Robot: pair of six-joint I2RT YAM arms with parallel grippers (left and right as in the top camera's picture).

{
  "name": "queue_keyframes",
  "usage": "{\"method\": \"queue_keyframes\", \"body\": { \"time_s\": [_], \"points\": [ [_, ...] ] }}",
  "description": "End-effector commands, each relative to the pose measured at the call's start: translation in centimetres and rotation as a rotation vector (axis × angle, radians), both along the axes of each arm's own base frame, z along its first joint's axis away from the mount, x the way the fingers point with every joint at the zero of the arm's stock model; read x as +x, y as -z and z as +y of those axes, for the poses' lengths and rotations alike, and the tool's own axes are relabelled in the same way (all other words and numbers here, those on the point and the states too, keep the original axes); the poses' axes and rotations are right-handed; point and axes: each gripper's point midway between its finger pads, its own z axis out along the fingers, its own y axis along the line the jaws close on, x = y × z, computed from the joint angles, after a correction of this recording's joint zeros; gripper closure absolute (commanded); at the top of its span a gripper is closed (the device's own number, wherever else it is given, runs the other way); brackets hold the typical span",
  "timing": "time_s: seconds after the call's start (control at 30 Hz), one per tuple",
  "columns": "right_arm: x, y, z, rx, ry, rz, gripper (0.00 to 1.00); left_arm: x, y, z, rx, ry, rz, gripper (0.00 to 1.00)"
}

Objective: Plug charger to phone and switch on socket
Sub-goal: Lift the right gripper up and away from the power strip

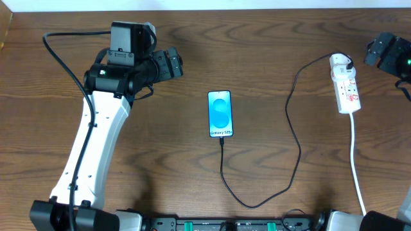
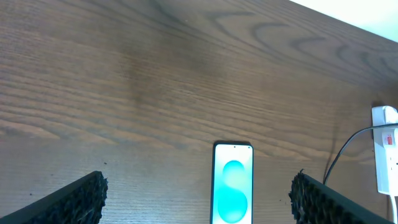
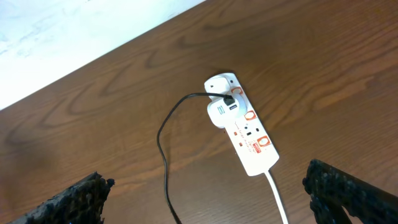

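Observation:
The phone (image 1: 219, 113) lies flat mid-table with its blue screen lit; it also shows in the left wrist view (image 2: 232, 184). The thin black charger cable (image 1: 294, 135) loops from the phone's near end, where its plug tip (image 1: 221, 139) meets the phone, up to a white adapter on the socket (image 1: 345, 84). The socket also shows in the right wrist view (image 3: 246, 129) with red switch marks. My left gripper (image 2: 198, 202) is open and empty, held left of the phone (image 1: 174, 63). My right gripper (image 3: 205, 199) is open and empty, above the table near the socket.
The socket's white cord (image 1: 356, 163) runs down the right side to the table's front edge. The left arm's white link (image 1: 90, 151) stretches across the left side. The right arm's black wrist (image 1: 388, 54) sits at the far right edge.

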Motion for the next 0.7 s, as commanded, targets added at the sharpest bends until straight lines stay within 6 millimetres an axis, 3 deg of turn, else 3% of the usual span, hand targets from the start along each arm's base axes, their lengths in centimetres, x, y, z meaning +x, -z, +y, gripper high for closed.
{"method": "queue_keyframes", "body": {
  "time_s": [0.0, 0.67],
  "points": [
    [-0.12, -0.27, 0.50, 0.005, 0.003, -0.005, 0.01, 0.15, -0.21, 0.30, 0.012, -0.003, -0.009, 0.06],
    [-0.12, -0.27, 0.50, 0.006, 0.003, -0.005, 0.01, -0.34, 0.30, 0.52, 0.019, -0.007, 0.018, 0.06]
  ]
}}
